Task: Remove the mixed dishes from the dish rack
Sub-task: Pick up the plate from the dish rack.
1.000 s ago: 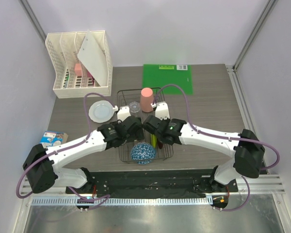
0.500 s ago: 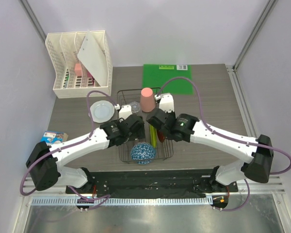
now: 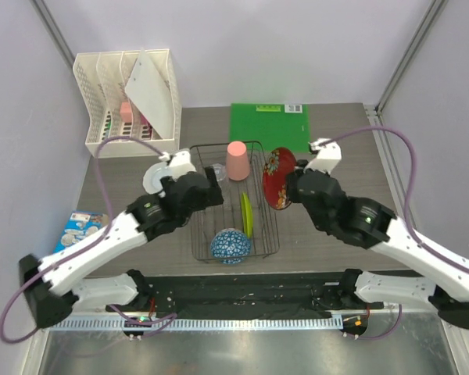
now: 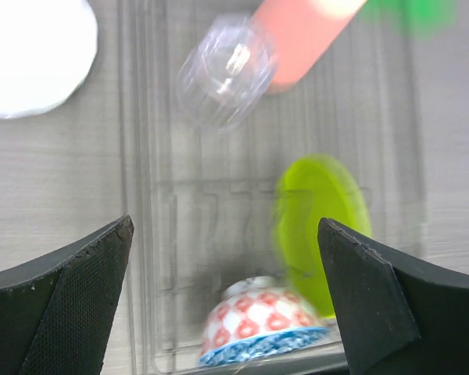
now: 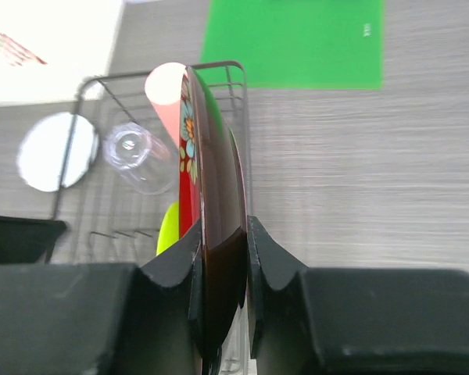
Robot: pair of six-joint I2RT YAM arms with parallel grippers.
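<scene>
While left claw [image 4: 225,226] wide above dish rack [image 3: 211,225], right claw [image 5: 223,262] tight on upright red plate [image 5: 217,176].

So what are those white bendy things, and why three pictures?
They are two robot arms bolted to a table. One picture looks down from above; the other two come from a camera on each wrist. The right hand pinches a dark red patterned plate, standing on edge. The left hand is open above the dish rack. In the rack sit a pink cup, a clear glass, a yellow-green plate and a patterned bowl. A white plate lies on the table.
</scene>
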